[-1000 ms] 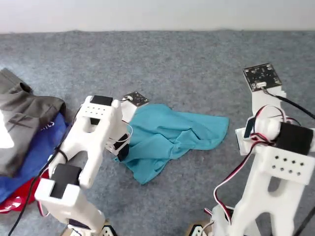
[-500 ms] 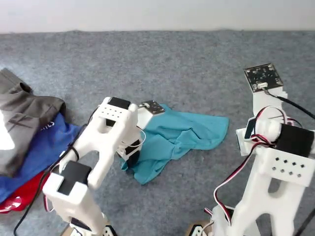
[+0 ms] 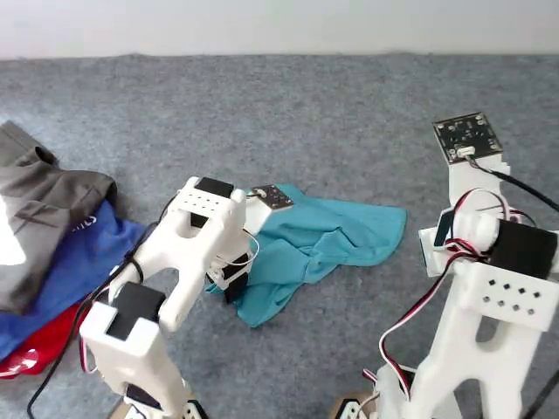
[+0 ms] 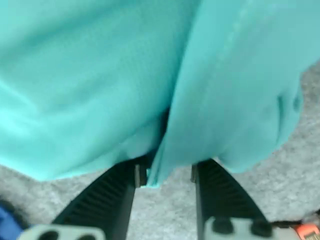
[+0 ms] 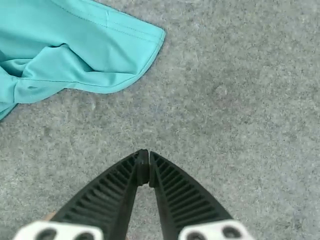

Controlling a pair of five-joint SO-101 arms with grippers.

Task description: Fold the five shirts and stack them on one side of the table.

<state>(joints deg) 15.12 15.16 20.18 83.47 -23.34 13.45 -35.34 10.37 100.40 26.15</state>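
A teal shirt (image 3: 336, 234) lies crumpled in the middle of the grey table, and it also lies under both wrist cameras (image 4: 225, 75) (image 5: 75, 50). My left gripper (image 3: 230, 281) is at the shirt's near left edge. In the left wrist view this gripper (image 4: 167, 172) is part open, with a thick fold of the teal cloth between its fingers. My right gripper (image 5: 145, 167) hangs shut over bare carpet, apart from the shirt's right corner. The right arm (image 3: 489, 262) stands at the table's right side.
A pile of shirts sits at the left edge: grey (image 3: 39, 218) on top, blue (image 3: 83, 253) under it, red (image 3: 31, 353) at the bottom. The grey carpet (image 3: 332, 113) stretches behind the teal shirt to the far wall.
My left arm has moved right over the teal shirt's left edge, while the cloth has stayed in place. The right arm has kept still.
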